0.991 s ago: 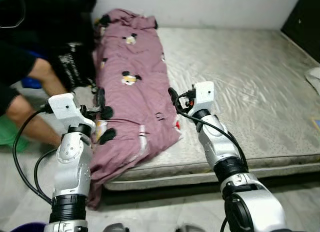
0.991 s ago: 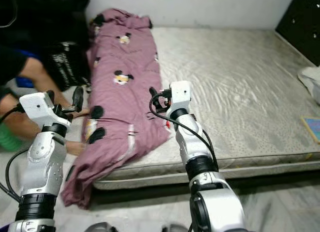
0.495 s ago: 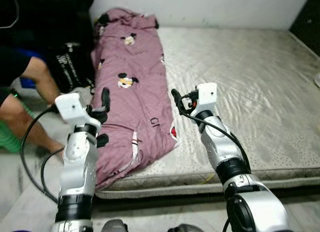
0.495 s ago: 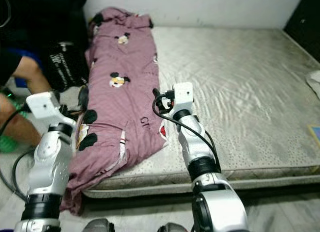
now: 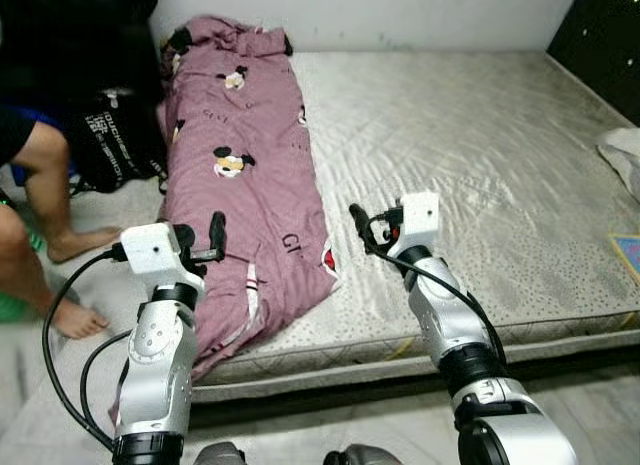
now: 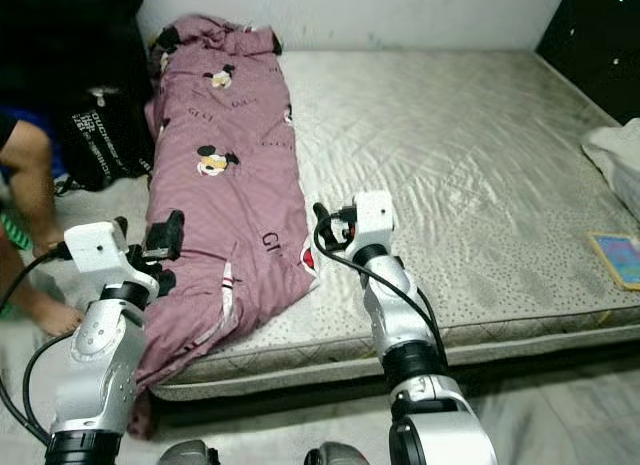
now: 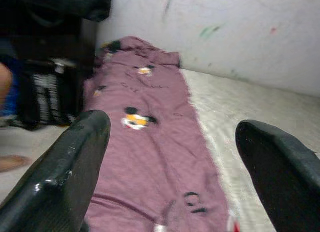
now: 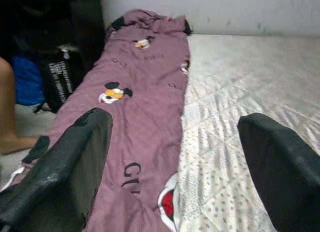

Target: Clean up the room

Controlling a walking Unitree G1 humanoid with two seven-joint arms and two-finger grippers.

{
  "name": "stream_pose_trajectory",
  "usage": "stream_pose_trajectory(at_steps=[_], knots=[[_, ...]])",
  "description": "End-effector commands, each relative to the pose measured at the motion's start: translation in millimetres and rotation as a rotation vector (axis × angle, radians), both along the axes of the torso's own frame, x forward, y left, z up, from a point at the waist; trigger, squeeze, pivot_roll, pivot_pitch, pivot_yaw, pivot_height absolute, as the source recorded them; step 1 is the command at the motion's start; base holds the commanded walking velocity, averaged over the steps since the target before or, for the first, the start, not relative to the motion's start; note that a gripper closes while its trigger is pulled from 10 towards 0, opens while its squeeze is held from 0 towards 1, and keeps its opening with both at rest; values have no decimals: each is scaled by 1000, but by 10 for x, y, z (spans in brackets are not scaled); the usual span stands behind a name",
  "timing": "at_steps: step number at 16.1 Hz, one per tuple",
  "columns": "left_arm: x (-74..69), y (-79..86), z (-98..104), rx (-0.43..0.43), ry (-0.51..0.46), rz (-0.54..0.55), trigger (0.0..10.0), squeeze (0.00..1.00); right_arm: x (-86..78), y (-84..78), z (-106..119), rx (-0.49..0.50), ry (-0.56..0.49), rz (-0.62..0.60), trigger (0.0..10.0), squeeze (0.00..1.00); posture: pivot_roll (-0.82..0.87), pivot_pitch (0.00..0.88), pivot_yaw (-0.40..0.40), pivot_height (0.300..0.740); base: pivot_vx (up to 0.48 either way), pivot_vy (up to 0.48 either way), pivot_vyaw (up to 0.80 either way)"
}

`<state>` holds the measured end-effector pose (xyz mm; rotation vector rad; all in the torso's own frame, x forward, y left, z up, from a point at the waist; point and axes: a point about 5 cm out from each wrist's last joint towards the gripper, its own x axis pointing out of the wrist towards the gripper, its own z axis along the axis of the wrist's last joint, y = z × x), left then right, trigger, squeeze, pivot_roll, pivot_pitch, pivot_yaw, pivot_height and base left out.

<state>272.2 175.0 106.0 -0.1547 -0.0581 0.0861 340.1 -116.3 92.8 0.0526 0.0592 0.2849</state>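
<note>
1. purple blanket (image 5: 245, 175) lies lengthwise along the mattress (image 5: 480, 155)'s left edge, its near end drooping over the side.
2. left gripper (image 5: 205, 243) hovers above that near end, fingers spread, empty.
3. right gripper (image 5: 362, 228) hangs just beside the blanket's edge, fingers spread wide.
4. a person's legs (image 5: 45, 215) are on the floor at left.

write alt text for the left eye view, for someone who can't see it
A mauve cartoon-print blanket lies along the left side of a bare mattress. The left gripper and right gripper hover open near its lower end.
</note>
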Motion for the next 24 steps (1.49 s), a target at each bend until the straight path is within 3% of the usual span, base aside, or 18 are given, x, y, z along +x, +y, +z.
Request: stream_pose_trajectory(at_steps=[1,5,9,16,24], knots=[[-14,35,-9,0,26,38,10000,0,-28,-6,8,1,3,-1,10000,0,57,77,-50,740,0,0,-800],[-100,-26,-15,-19,50,-10,10000,0,-180,-31,-59,18,30,-15,10000,0,52,135,-23,740,0,0,-738],[-166,-95,-26,-14,83,-47,10000,0,-333,-13,-86,29,59,-21,10000,0,54,196,4,735,0,0,0],[-206,-154,4,-38,103,-62,10000,0,-471,-17,-59,37,98,-24,10000,0,52,240,12,655,0,0,0],[-197,-131,21,-65,103,-21,10000,0,-476,-24,-37,34,117,-14,10000,0,50,241,0,556,0,0,0]])
